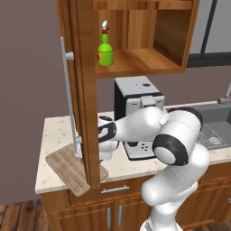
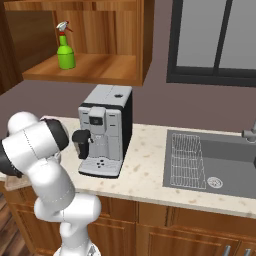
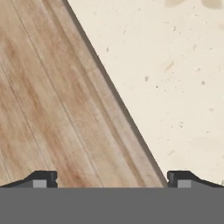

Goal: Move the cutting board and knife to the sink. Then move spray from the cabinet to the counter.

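Cutting board [image 3: 57,109] lies flat on beige speckled counter [image 3: 175,65], overhanging its edge.

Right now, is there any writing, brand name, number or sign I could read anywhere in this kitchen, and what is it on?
No text can be read anywhere.
Spray: a yellowish label, too small and blurred to read.
Coffee machine: a small front panel and round controls, no legible marks.
Cutting board, counter, cabinet and sink: plain surfaces, no writing.
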Controlling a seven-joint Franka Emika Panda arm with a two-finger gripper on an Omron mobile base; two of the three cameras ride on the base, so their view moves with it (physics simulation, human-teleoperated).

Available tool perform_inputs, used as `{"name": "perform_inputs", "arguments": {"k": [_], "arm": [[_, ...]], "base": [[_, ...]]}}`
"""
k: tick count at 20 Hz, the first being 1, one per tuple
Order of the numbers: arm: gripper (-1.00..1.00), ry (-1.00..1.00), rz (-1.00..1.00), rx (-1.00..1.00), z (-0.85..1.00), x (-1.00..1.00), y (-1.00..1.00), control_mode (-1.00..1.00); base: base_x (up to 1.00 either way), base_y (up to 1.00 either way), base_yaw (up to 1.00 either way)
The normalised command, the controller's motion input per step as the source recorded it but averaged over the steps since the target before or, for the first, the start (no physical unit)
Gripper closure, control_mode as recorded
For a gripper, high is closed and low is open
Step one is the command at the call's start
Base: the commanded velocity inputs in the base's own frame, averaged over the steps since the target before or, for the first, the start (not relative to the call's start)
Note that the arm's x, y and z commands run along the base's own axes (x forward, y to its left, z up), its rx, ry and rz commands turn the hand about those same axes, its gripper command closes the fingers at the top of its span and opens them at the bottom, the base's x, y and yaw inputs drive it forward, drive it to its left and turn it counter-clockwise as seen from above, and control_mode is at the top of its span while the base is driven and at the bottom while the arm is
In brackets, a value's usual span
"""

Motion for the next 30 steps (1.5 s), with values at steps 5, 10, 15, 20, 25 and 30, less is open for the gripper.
{"name": "perform_inputs", "arguments": {"k": [5,10,15,20,25,30], "arm": [[-1.0,0.0,0.0,0.0,0.57,0.12,-0.32,-1.0],[-1.0,-0.04,0.0,0.0,0.8,-0.04,-0.35,-1.0],[-1.0,-0.09,0.0,0.0,0.8,-0.58,-0.14,-1.0],[-1.0,0.0,0.02,-0.06,0.36,-0.82,0.0,-1.0],[-1.0,0.0,0.04,-0.14,0.0,-0.71,0.0,-1.0],[-1.0,0.0,0.04,-0.18,-0.12,-0.67,0.0,-1.0]], "base": [[0.0,0.0,0.0],[0.0,0.0,0.0],[0.0,0.0,0.0],[0.0,0.0,0.0],[0.0,0.0,0.0],[0.0,0.0,0.0]]}}
